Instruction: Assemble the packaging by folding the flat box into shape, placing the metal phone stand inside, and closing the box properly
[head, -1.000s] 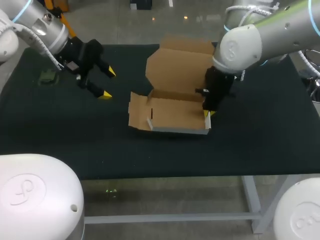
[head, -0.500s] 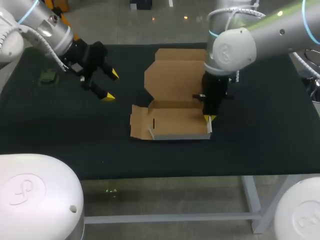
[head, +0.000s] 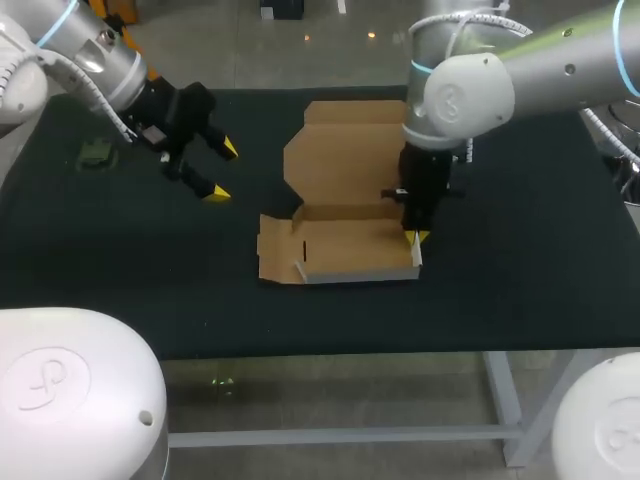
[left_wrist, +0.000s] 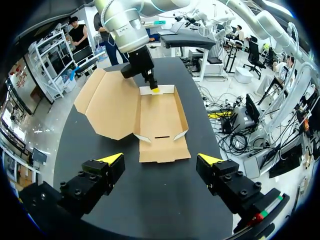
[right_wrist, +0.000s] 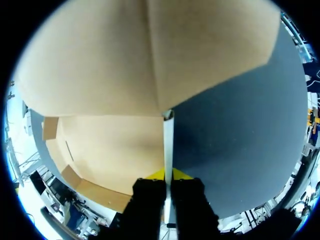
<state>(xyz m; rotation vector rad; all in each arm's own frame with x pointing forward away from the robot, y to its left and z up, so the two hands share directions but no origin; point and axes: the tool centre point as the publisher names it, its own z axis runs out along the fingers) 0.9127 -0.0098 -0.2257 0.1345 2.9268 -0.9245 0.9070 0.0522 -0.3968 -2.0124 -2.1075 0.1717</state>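
Observation:
The brown cardboard box (head: 345, 248) lies open mid-table, its wide lid (head: 345, 158) leaning back behind the tray. My right gripper (head: 412, 237) points down at the tray's right end, shut on the thin upright side wall (right_wrist: 168, 142), which runs straight between its fingers. In the right wrist view the right gripper (right_wrist: 168, 175) shows its black fingers and yellow tips on either side of that wall. My left gripper (head: 215, 170) hangs open to the left of the box, holding nothing. From the left wrist, the left gripper (left_wrist: 160, 160) faces the box (left_wrist: 160, 120) ahead.
A small dark greenish object (head: 97, 153) lies on the black mat (head: 520, 260) far left, beside my left arm. The tray's left end flap (head: 272, 250) lies splayed outward. The table's front edge runs close below the box.
My right gripper has shifted left with the side wall, turning the box and swinging its lid leftward. The left gripper moved slightly right early on, then held still.

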